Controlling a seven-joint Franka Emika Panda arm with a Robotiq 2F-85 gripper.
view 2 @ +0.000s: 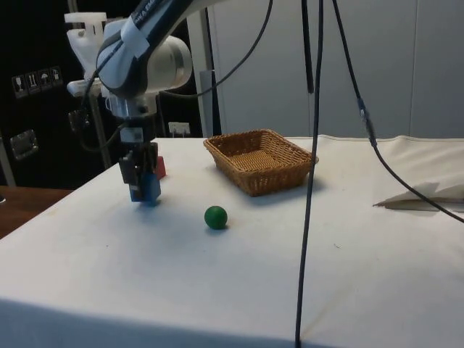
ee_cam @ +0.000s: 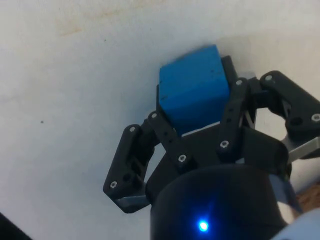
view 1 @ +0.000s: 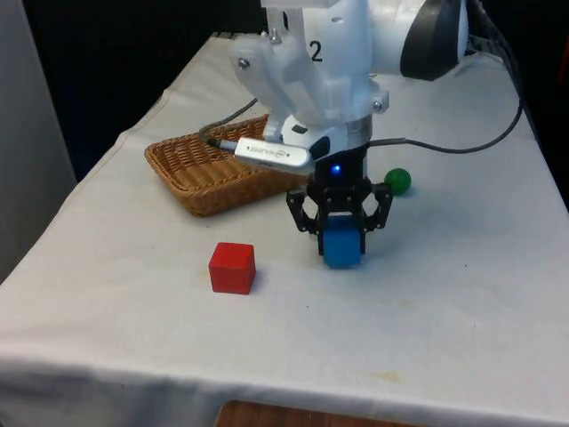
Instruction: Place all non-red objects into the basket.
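In the front view the gripper (view 1: 340, 233) grips the blue cube (view 1: 341, 246) low over the white cloth (view 1: 462, 302), between the red cube (view 1: 232, 268) and the green ball (view 1: 397, 181); the basket (view 1: 218, 169) is behind. In the side view the blue cube (view 2: 149, 188) hangs near the ball (view 2: 215, 217). In the wrist view both fingers (ee_cam: 162, 131) press on the cube (ee_cam: 192, 88).

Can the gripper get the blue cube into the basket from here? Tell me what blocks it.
Probably yes. The gripper is shut on the blue cube, and the basket stands open-topped close by, with only bare cloth between them.
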